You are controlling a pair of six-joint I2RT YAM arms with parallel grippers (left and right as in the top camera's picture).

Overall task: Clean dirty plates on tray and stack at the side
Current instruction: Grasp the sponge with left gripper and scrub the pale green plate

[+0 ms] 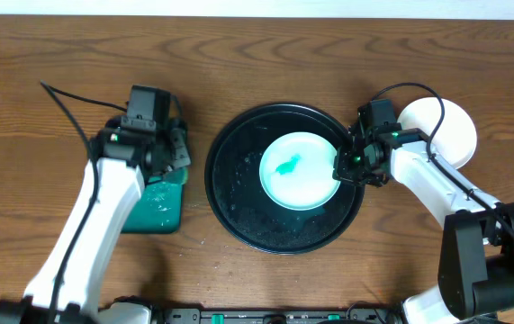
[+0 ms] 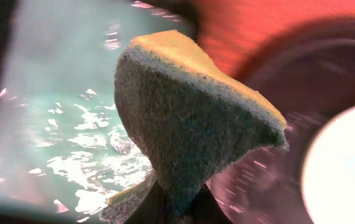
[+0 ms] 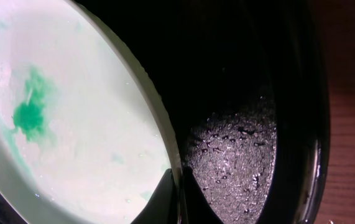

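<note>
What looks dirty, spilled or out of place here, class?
A green smear marks the plate on the black tray, and water droplets speckle the tray's floor. The right gripper pinches the plate's rim. Nothing looks broken.

No word, label, brand, number or sign can be read in any of the three views. The plate (image 1: 311, 180), the tray (image 1: 238, 209), the sponge (image 2: 189, 118) and the wooden table (image 1: 58, 54) show only plain surfaces, and the left wrist view is partly blurred
</note>
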